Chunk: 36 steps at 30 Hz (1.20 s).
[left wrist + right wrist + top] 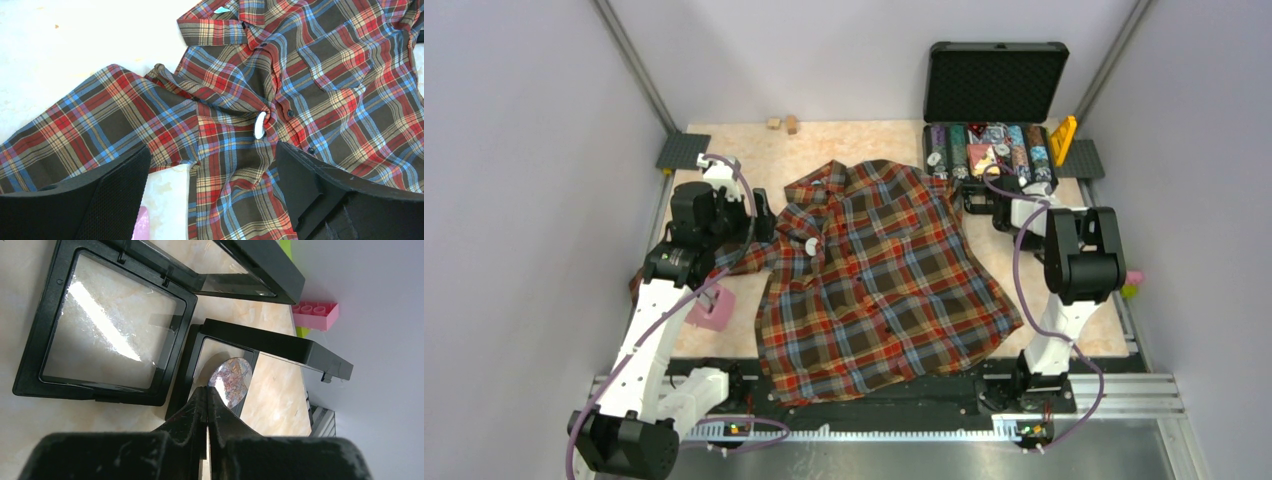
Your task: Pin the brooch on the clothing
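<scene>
Right wrist view: the brooch (231, 381), a small round disc swirled in blue and pale pink, is seen lying in an open black frame box (186, 371) on the table (270, 390), well apart from the shirt (884, 280) spread out in the middle. The right gripper (206, 396) is seen with its fingers pressed together and the tips at the disc's near rim; whether the rim is actually nipped cannot be told. The main risk is judged to lie there: a thin, smooth edge caught only by the very tips could slip free or be flicked off when lifted, and the light box could be dragged along with it. Over the shirt, the left gripper (212, 152) is held spread wide above a puckered fold near the buttons, where a pale round disc (259, 125) is lodged; what that disc is cannot be made out. If the cloth is not held taut, the pin could skid on the bunched fabric or be pushed through several layers.
</scene>
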### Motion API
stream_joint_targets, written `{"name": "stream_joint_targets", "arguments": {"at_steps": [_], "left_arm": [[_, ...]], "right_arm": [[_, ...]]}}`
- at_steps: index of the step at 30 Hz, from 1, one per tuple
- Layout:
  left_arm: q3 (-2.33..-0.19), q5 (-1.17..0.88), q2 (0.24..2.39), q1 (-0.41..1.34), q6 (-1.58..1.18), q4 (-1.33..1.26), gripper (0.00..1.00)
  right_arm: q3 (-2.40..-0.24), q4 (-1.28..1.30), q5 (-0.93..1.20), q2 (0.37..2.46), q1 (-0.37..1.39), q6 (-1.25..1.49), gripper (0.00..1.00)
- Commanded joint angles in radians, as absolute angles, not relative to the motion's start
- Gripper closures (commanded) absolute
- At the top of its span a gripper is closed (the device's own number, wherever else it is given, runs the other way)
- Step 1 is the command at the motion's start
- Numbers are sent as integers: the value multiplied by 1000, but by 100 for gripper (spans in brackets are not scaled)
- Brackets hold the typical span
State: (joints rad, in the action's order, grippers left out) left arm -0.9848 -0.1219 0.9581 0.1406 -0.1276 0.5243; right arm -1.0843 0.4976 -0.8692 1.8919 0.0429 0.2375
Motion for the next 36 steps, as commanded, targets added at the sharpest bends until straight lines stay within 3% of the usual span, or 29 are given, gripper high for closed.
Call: {"name": "stream_joint_targets", "arguments": {"at_steps": [1, 19, 26, 36], "left_arm": [[-980, -116, 959, 146, -117, 498, 2], [-980, -117, 963, 146, -116, 499, 2], [-979, -110, 959, 146, -113, 499, 2], [-966, -93, 956, 144, -100, 478, 2]], "right_arm": [[-1140, 530, -856, 1836, 43, 249, 100], [-1139, 537, -854, 1775, 51, 268, 100], [-1108, 519, -808, 1775, 47, 323, 75], [-1038, 434, -729, 1694, 31, 352, 64]]}}
